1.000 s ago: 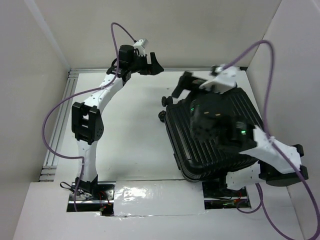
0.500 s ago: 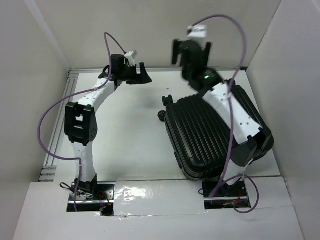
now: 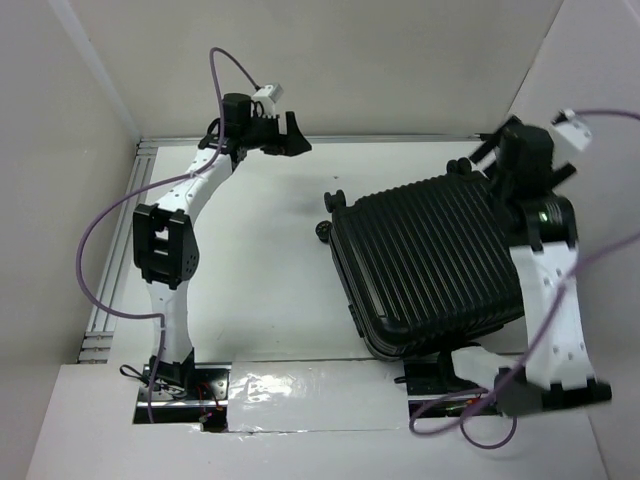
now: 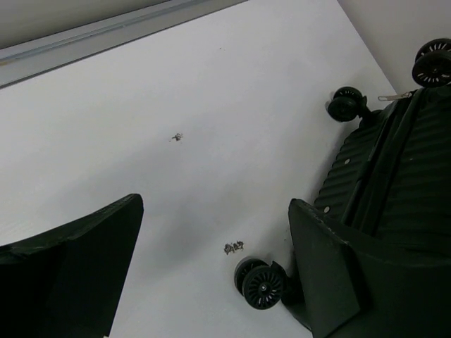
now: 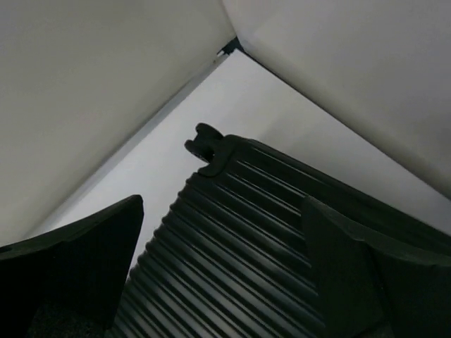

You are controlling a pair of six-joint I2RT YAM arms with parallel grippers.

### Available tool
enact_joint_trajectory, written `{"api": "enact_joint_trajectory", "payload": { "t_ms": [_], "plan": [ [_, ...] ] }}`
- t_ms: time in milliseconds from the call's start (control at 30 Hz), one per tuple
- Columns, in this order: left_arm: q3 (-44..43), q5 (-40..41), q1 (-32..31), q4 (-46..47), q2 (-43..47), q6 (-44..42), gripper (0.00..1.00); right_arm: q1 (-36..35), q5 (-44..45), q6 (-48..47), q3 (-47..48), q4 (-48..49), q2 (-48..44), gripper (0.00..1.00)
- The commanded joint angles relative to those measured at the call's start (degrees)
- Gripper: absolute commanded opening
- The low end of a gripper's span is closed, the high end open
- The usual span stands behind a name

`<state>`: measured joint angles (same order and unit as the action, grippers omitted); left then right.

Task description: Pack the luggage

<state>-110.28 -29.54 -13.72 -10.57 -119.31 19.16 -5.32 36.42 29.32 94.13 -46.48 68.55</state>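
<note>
Left end effector wide, empty; right end effector wide, over closed luggage, contents hidden.

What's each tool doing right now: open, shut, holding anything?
Left tool: open, holding nothing.
Right tool: open, holding nothing, above the luggage.

The flat white counter carries a small black ribbed hard-shell suitcase, lying closed below the right jaws. Bare counter with two tiny dark specks shows between the left jaws.
</note>
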Motion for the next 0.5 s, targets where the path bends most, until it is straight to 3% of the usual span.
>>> {"api": "enact_joint_trajectory", "payload": {
  "t_ms": [0, 200, 467],
  "plan": [
    [-2.9, -2.5, -2.3, 1.3, -2.5, -3.3, 0.97, 1.3, 2.7, 12.4, -6.4, -12.5, -9.6, 0.99],
    [-5.7, -1.8, -4.1, 0.6, -5.3, -4.0, 0.97, 5.1, 3.6, 24.3, -11.9, -28.6, -11.9, 0.99],
    [-5.7, -2.5, -5.2, 1.2, -6.4, -3.2, 0.97, 17.4, -2.9, 29.2, -21.7, -28.1, -20.2, 0.99]
  ]
}}
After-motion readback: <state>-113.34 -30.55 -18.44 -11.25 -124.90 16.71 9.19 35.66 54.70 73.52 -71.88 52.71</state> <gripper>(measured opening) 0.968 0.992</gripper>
